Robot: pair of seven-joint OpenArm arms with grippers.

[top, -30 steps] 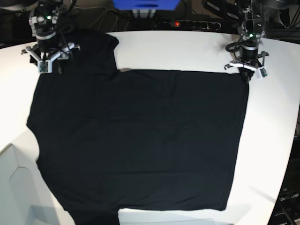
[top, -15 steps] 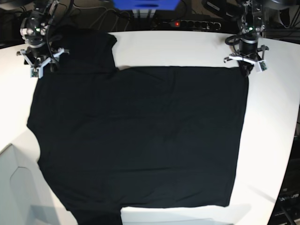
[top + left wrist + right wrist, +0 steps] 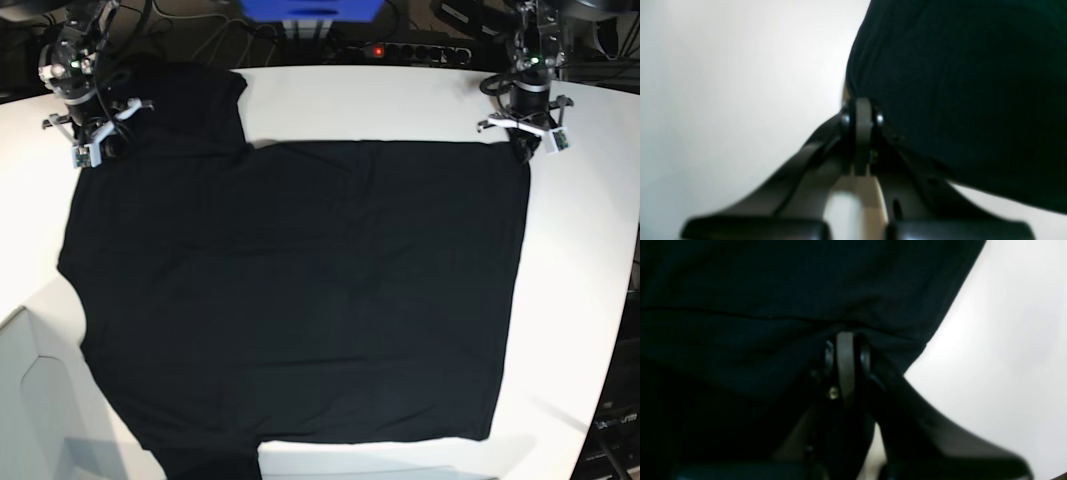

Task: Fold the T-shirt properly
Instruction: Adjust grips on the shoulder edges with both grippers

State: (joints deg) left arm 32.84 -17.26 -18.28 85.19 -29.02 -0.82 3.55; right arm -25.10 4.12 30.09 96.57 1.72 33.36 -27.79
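T-shirt (image 3: 300, 290) flat, left hand (image 3: 862, 110) pinching corner, right hand (image 3: 845, 346) now apparently clamped on cloth

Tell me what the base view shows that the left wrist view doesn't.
Only the base view shows the whole black T-shirt spread flat on the white table, both arms at its far corners, the right gripper near the sleeve, and the power strip behind.

Only the left wrist view shows the left gripper up close, its jaws shut on the shirt's edge, which is raised off the table there.

Both show the black cloth, the white table and the left gripper.
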